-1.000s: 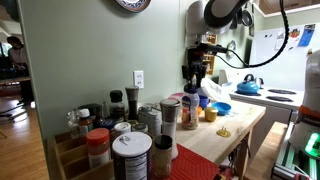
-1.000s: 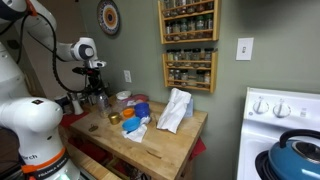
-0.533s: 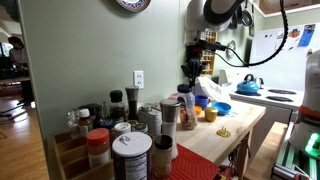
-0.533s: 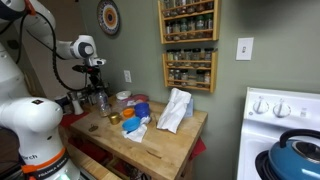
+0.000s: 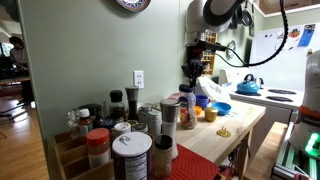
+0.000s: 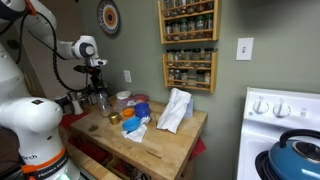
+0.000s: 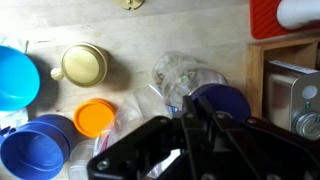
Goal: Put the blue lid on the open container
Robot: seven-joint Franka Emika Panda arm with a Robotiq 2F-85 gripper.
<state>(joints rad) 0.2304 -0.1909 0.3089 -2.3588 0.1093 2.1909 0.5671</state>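
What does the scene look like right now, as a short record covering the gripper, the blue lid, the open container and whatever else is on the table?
gripper: over the wooden table; nearly shut
blue lid: right beside the gripper; whether it is gripped cannot be told
open container: clear jar next to the lid
nearby: orange lid, blue bowl, white cloth
lid seated: cannot tell
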